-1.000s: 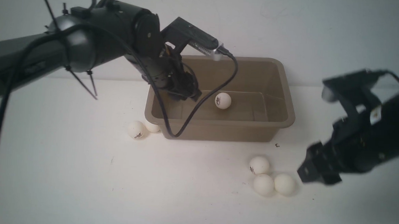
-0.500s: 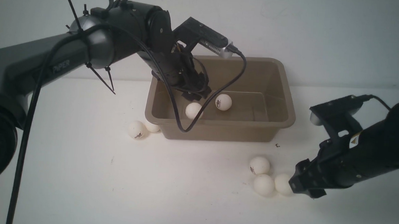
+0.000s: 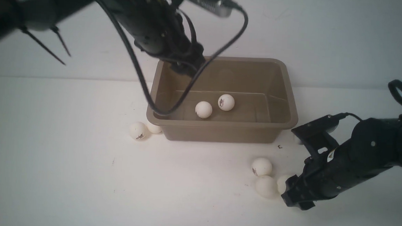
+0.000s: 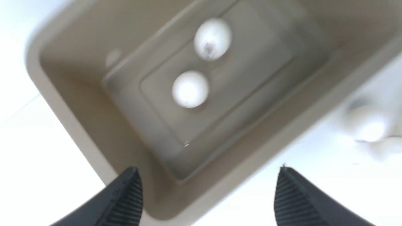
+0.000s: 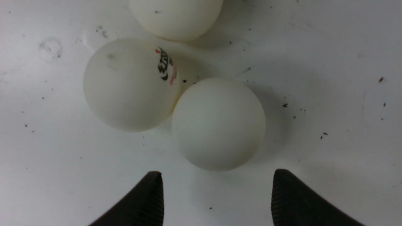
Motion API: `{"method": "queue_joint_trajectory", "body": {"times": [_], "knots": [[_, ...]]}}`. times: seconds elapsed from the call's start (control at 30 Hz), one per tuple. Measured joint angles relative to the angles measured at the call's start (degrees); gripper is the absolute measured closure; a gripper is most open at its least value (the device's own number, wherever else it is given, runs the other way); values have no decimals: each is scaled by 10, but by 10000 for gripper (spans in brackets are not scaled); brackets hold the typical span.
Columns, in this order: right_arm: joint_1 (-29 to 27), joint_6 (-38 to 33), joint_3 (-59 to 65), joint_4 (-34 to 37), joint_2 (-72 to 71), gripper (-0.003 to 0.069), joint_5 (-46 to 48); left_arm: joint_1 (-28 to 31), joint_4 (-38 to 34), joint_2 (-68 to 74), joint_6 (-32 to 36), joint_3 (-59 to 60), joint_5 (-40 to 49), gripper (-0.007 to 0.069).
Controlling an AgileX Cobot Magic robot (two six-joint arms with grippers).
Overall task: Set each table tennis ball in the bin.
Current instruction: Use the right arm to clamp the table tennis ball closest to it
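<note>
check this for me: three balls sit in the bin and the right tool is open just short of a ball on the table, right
Not quite. The bin holds two, not three: a plain ball and a logo ball, as the front view shows. The rest holds: the right tool is open, just short of a ball on the table.

Front camera sitting on robot's side between arms, looking forward and downward at rectangular taupe plastic bin (image 3: pixel 220 133) from mid distance. Left wrist camera hanging above bin, facing down into it, fairly near, blurring; sharing with front view pair of small white balls (image 4: pixel 190 88) inside bin. Right wrist camera facing down, very near white table (image 5: pixel 329 47), framing three-ball cluster (image 5: pixel 218 124) lying off bin's near right corner; front view also showing it.
</note>
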Motion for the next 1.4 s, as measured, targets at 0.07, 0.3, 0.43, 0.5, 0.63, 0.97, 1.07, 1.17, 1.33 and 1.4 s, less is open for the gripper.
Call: {"method": "queue_joint_trajectory", "body": {"times": [0.07,0.3,0.43,0.5,0.63,0.97,1.07,1.17,1.33,1.4], "knots": [[0,-2,-5,0,1,239,-2,0,-13,-21,6,-1,2,122],[0,-3,-41,0,20,239,12,0,-17,-36,17,-1,55,122],[0,-3,-59,0,37,239,22,0,-17,-36,20,-1,73,122],[0,-3,-64,0,41,239,24,0,-17,-36,21,-1,75,122],[0,-3,-67,0,48,239,26,0,-19,-36,22,-1,75,122],[0,-3,-68,-8,53,239,24,0,-20,-36,26,-1,75,146],[0,-3,-68,-9,69,239,24,0,-21,-36,34,-1,75,146],[0,-3,-68,-10,79,245,21,0,-21,-36,35,-1,75,146],[0,2,-69,-11,82,300,8,0,-22,-36,36,-1,76,146],[0,3,-69,-11,82,300,9,0,-22,-36,39,-1,76,146]]}}
